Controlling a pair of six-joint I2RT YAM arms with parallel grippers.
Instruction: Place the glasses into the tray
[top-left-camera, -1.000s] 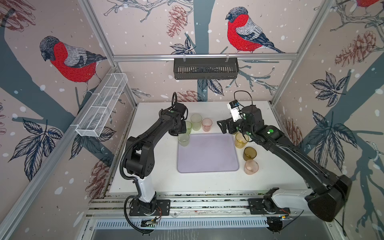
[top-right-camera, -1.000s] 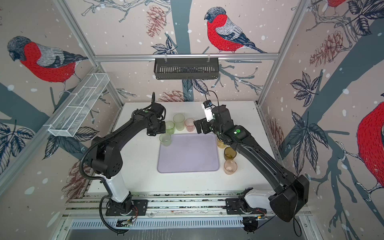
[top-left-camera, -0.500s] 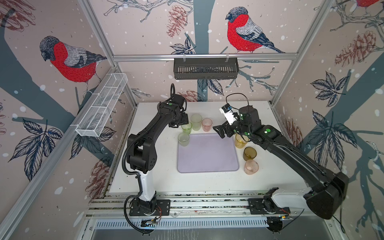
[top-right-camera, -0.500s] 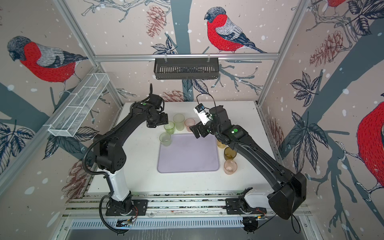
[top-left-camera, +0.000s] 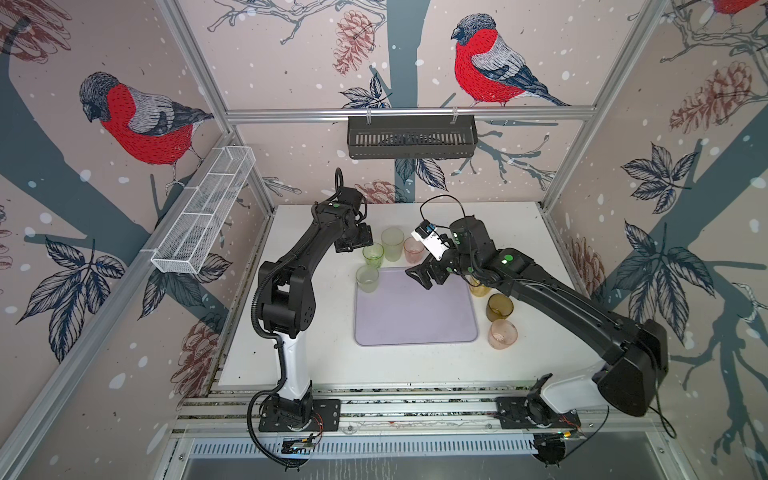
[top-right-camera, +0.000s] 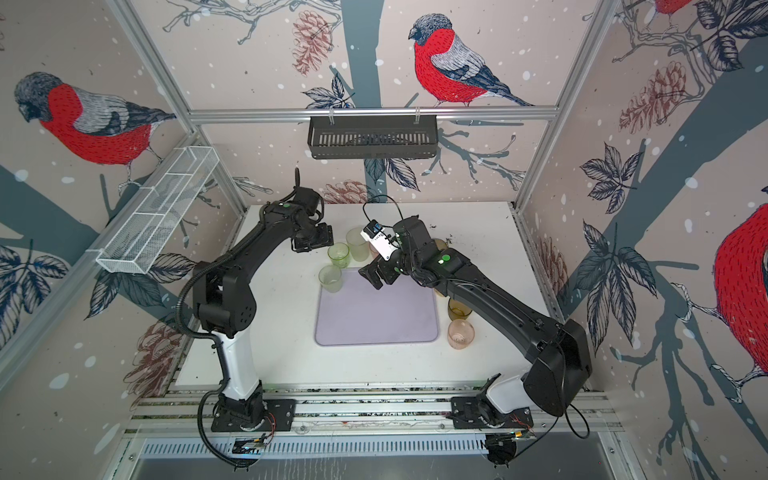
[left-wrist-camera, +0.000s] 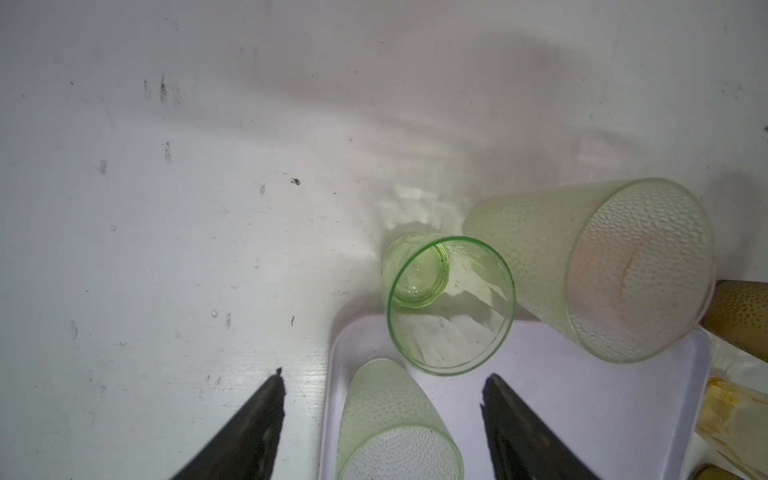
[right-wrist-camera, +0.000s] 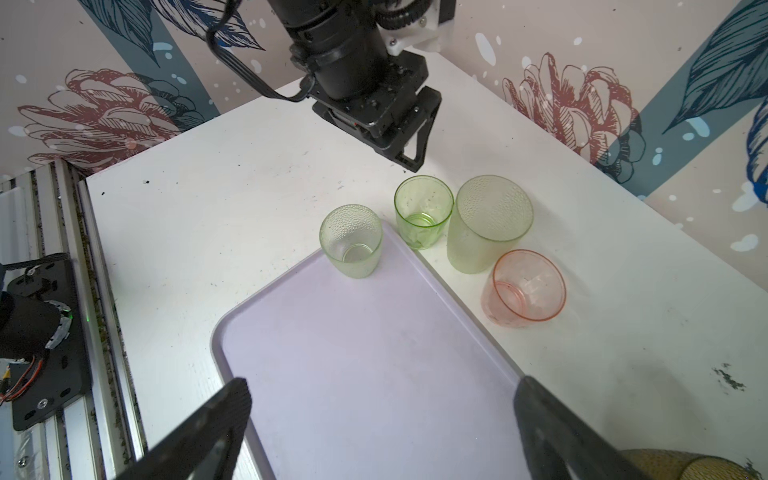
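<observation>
Where the right arm (top-left-camera: 540, 286) crosses, the yellow-amber glass (top-left-camera: 478, 290) seems mostly hidden.

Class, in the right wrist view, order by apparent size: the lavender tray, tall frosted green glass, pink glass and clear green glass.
Lavender tray, clearly largest.
Tall frosted green glass.
Pink glass, close behind and nearer the camera, so unsure.
Clear green glass, smallest.

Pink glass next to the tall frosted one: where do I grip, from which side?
The pink glass stands upright, mouth up, flaring to the rim. Probably drop the right hand from above and pinch the rim wall on the side away from the tall frosted glass close beside it.
</observation>
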